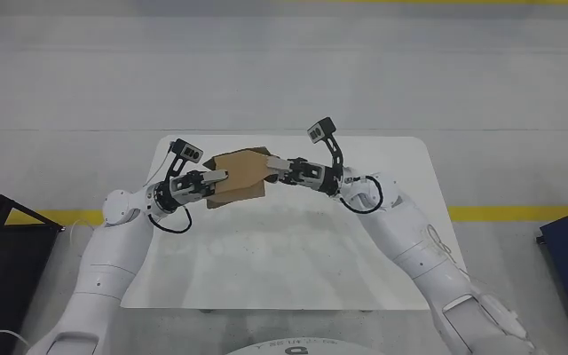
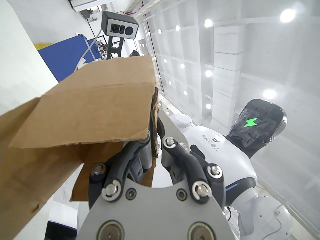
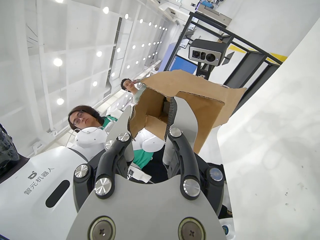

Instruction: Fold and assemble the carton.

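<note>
My counter (image 1: 293, 257) is a white top with rounded corners, standing on a grey floor (image 1: 284, 71). A yellow stripe (image 1: 501, 213) on that floor shows at both of its sides. In my right wrist view the surface carries a few small dark specks (image 3: 297, 186). The carton (image 1: 238, 176) is over its far left part; I cannot tell whether it touches the top.

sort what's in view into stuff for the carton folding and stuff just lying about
For the job: carton, left gripper, right gripper, both at the carton.
Just about: table, yellow floor line.
</note>
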Robot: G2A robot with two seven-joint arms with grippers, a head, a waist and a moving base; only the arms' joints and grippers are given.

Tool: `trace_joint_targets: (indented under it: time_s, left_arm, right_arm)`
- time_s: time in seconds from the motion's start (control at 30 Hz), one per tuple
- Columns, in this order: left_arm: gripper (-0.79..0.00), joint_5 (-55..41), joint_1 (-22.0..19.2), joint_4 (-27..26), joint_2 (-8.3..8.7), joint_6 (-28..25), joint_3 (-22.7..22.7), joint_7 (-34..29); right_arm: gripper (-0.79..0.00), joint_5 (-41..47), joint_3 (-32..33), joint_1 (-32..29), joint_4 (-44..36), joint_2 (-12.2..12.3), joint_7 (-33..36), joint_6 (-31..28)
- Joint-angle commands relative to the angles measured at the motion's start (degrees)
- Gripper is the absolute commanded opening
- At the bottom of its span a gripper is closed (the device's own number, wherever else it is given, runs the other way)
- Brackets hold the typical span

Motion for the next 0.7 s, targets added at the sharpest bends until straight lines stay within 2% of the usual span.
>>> trace_joint_targets:
  time_s: [0.0,0.33,0.67]
  left_arm:
    - [-0.785,0.02,-0.04,0.17,0.02,-0.11,-0.09,0.05]
    - [-0.785,-0.02,-0.10,0.44,0.08,-0.11,-0.32,-0.04]
    - [-0.785,0.08,-0.13,0.34,0.09,-0.12,-0.26,-0.10]
  right_arm:
    - [-0.459,0.32,0.72,-0.25,-0.45,0.09,0.15,-1.06]
    - [-0.397,-0.62,4.55,-3.61,-5.35,0.84,-0.04,-5.26]
    - [-0.372,-0.91,3.01,-2.53,-5.02,0.39,-0.87,-2.49]
